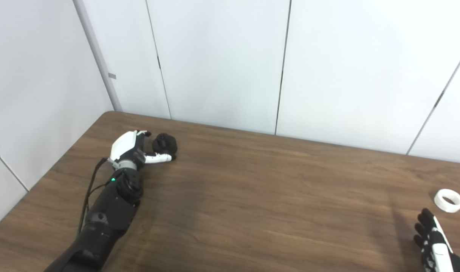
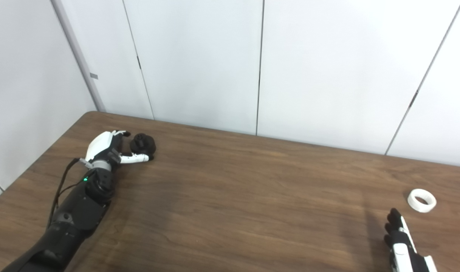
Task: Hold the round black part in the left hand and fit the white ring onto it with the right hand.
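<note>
Left hand (image 1: 133,149) seen far left on worktop (image 1: 252,196), fingers and thumb spread around round black part (image 1: 164,143); thumb lies just beneath part, touching or nearly so; firm grip cannot be told. Part rests on worktop near back left corner. Right hand (image 2: 401,241) seen at bottom right edge, partly cut off, fingers extended and slightly apart, nothing held. White ring (image 2: 422,200) lies flat on worktop just beyond right fingertips, apart from them, well apart from black part.

Desk (image 1: 252,196): dark wood-grain, smooth satin sheen. White ring (image 1: 448,200): matt plastic look. Round black part (image 1: 164,143): matt black. Wall panels (image 1: 214,56): smooth, matt white.
</note>
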`<state>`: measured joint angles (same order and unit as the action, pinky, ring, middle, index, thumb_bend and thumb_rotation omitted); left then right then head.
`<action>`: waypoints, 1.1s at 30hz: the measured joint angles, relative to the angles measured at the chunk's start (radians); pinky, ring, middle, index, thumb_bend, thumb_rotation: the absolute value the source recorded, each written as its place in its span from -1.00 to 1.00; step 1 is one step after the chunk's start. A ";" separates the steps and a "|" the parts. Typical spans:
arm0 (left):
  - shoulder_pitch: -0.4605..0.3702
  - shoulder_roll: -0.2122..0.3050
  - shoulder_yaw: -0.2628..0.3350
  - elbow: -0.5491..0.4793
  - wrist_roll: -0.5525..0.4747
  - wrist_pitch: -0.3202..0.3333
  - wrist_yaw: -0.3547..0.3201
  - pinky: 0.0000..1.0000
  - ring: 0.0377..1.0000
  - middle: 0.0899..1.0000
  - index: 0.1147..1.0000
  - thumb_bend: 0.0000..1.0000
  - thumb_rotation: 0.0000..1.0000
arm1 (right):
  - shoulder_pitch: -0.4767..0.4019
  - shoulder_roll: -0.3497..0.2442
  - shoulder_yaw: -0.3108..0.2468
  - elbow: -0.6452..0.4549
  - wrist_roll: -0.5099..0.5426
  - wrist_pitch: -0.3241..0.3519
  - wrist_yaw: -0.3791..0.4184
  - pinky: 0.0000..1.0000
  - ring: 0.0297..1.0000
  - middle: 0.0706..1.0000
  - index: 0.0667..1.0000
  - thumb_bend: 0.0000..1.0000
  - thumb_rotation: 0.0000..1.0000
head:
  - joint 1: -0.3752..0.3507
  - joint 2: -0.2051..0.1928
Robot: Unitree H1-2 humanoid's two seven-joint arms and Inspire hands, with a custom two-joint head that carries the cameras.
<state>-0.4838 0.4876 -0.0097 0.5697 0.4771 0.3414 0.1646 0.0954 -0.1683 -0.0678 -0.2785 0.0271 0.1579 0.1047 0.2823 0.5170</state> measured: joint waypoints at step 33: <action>-0.012 0.002 -0.026 0.010 -0.014 -0.024 -0.011 1.00 1.00 0.86 0.56 0.84 -0.31 | -0.001 0.001 -0.007 0.003 0.003 -0.002 -0.002 1.00 1.00 0.99 1.00 -0.28 1.00 | -0.011 0.003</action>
<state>-0.4960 0.4892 -0.0353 0.5800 0.4631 0.3173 0.1536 0.0948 -0.1670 -0.0745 -0.2750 0.0304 0.1561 0.1030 0.2715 0.5200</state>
